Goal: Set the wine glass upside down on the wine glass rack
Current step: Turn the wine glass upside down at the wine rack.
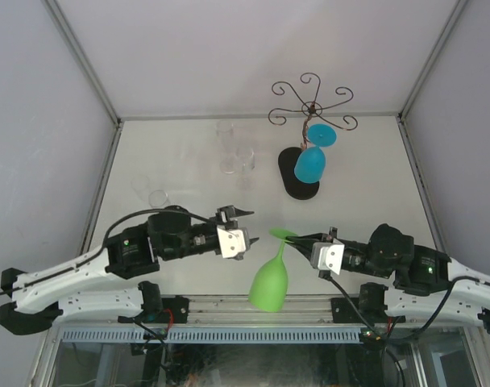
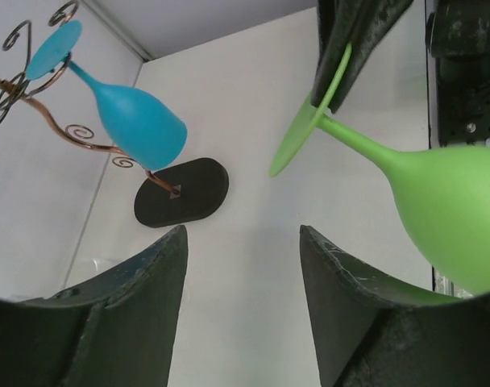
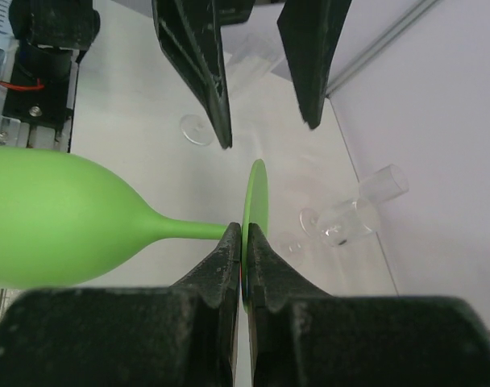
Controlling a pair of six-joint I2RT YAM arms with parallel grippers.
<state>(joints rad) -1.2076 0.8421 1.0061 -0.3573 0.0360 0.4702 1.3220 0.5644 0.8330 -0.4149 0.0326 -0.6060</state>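
Near the front edge of the table (image 1: 374, 177), between the two arms, the green wine glass (image 1: 269, 282) is hanging in the air, well apart from the wine glass rack (image 1: 309, 109). The right gripper (image 3: 245, 242) is pinching the rim of the glass's flat foot, its jaws closed tight on the disc. In the top view, the stem and bowl are pointing back toward the arm bases. Just to its left, the left gripper (image 2: 241, 234) is facing the glass with its jaws standing apart, holding nothing and touching nothing. The rack is standing on its black oval base toward the far right of the table. A blue wine glass (image 1: 311, 164) is hanging upside down from one of its curled arms. Several clear glasses (image 1: 233, 149) are sitting at the far left and centre.
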